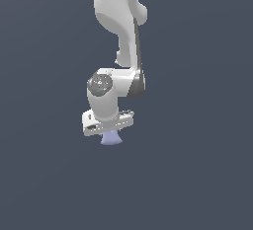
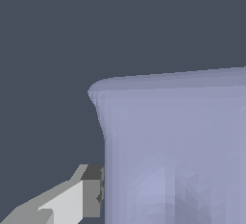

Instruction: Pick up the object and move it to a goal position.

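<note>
In the exterior view, the white arm is seen reaching down from the top of the frame, and the gripper is found just below the centre. The object, a pale lavender-blue block, is seen poking out directly beneath the gripper.

In the wrist view, the object looms large, and one finger pad is pressed against its side. The object is gripped.

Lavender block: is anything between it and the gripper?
Nothing visible. The block sits directly under the gripper, and the wrist view shows one finger against its side. No goal marker is visible.
</note>
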### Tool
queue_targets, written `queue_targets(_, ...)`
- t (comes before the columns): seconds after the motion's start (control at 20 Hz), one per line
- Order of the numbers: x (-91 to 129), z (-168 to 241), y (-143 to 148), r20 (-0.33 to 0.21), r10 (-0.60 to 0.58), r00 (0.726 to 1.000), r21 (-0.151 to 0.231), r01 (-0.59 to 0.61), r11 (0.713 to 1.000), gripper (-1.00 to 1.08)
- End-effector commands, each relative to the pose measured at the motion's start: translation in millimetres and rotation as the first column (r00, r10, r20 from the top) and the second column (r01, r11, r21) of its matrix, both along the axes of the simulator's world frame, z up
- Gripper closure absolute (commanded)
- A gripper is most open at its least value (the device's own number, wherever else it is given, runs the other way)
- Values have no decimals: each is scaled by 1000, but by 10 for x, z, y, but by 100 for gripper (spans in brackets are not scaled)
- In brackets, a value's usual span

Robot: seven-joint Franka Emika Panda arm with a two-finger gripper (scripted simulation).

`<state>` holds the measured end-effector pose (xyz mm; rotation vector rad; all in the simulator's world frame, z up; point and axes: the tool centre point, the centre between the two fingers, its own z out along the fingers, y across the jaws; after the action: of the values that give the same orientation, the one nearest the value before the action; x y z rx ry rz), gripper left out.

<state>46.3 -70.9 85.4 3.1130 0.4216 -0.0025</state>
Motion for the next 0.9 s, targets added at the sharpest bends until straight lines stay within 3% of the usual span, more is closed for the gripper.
queue_targets(0.0, -19, 234, 216, 1, 1, 1000, 0, -1, 1000, 108)
queue_targets(0.85, -134, 1835, 1665, 1, 1, 1000, -2, -1, 1000, 108)
